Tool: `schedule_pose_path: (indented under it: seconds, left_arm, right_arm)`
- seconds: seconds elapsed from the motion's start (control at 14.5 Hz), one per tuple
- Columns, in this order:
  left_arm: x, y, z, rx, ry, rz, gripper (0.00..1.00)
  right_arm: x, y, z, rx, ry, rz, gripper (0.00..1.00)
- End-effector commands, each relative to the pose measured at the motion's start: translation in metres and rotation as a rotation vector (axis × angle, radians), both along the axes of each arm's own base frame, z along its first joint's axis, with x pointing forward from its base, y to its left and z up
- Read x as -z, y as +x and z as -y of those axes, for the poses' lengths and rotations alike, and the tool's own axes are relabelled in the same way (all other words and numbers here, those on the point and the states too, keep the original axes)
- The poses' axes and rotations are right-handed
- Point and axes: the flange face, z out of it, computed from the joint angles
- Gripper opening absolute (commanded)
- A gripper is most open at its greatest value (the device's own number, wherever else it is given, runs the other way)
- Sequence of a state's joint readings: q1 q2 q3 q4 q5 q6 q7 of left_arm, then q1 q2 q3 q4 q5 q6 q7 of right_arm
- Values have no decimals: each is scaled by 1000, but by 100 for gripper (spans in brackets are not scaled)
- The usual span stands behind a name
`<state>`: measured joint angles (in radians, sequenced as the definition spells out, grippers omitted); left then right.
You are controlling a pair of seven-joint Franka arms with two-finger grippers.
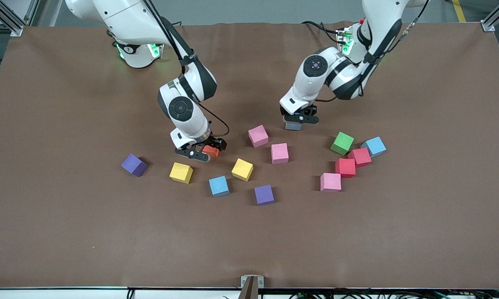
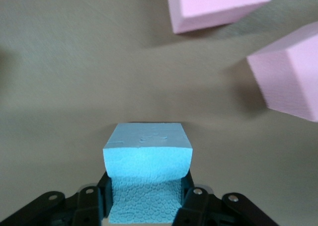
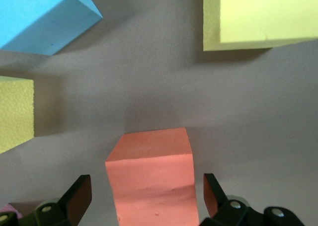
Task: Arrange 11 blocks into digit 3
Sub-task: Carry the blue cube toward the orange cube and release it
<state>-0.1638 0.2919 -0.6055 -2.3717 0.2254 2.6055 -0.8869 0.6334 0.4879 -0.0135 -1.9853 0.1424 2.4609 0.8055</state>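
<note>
Pinching a blue block (image 2: 147,159), the left pincer (image 1: 299,120) sits just above centre of the front view. Spread wide, the right pincer (image 1: 202,152) straddles an orange block (image 3: 151,174) on the surface (image 1: 249,241), centre-left; other blocks lie scattered mid-frame, unassembled.

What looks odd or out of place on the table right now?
Nothing is damaged or spilled. The blocks lie scattered and skewed. The left gripper is shut on a blue block, squeezing its sides inward; the open right gripper straddles an orange block.
</note>
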Motion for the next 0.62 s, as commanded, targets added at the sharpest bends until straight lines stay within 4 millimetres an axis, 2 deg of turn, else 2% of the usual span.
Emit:
schedule_pose_path:
  seconds: [0.0,0.07,0.34,0.41,0.55]
  left_arm:
    - [-6,-19,42,-58,34,-18,41]
    - [-6,-24,57,-75,39,-29,41]
    - [-2,-37,118,-126,-1,-62,41]
    - [0,-33,127,-129,3,-63,41]
    - [11,-32,146,-129,20,-44,41]
  right_arm:
    - [11,-7,-6,8,-20,-4,95]
    - [12,-7,-5,9,-21,-4,93]
    - [14,-3,2,15,-33,-4,74]
    - [14,-3,3,18,-35,-8,63]
    - [13,0,9,61,-40,-17,27]
